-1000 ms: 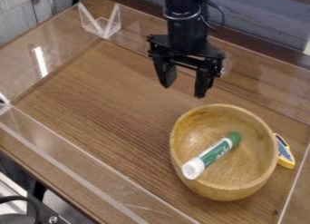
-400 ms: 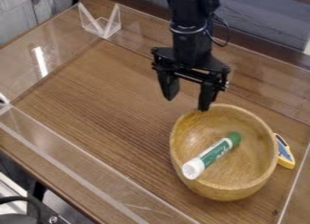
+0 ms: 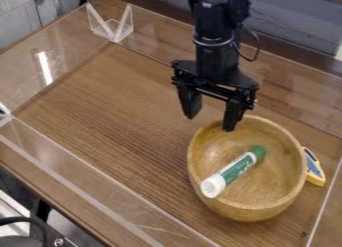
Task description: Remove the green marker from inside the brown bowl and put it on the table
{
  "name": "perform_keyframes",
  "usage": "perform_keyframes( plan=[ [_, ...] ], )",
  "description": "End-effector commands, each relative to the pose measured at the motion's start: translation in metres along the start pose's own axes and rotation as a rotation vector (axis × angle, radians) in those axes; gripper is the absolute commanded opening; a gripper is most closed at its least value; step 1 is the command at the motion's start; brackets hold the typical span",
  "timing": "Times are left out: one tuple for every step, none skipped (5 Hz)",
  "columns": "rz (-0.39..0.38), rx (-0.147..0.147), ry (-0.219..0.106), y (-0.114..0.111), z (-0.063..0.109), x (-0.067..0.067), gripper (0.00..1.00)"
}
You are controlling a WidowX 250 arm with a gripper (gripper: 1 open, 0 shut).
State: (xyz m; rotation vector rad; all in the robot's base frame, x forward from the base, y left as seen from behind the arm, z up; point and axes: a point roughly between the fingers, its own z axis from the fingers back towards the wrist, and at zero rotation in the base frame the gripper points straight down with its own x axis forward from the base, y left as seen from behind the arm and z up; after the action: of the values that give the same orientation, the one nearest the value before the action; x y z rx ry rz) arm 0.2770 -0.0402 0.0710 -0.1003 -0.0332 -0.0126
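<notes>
Black gripper (image 3: 214, 105), pointing down with jaws spread wide and holding nothing, poised over the far rim of the brown bowl (image 3: 214, 196), apparently lining up on the green marker (image 3: 242, 166) lying slantwise inside.

1 bowl (image 3: 249, 167), 1 green marker (image 3: 235, 170), 1 yellow-blue obj (image 3: 313, 168).

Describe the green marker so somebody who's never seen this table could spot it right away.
Find the brown bowl, the wide wooden one at the table's near right. The green marker lies slanted inside it, white end nearest the camera. Unlike the small yellow-and-blue object outside the rim, it is green with white lettering.
</notes>
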Motion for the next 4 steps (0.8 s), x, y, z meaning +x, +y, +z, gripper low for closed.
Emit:
perform_keyframes(
  plan=[
    [-0.009,0.002,-0.021,-0.006,0.006,0.001,1.0],
    [-0.012,0.001,-0.018,-0.01,0.004,-0.002,1.0],
    [-0.014,0.001,-0.015,-0.014,0.002,-0.004,1.0],
    [-0.016,0.002,-0.013,-0.018,0.001,-0.006,1.0]
  ],
)
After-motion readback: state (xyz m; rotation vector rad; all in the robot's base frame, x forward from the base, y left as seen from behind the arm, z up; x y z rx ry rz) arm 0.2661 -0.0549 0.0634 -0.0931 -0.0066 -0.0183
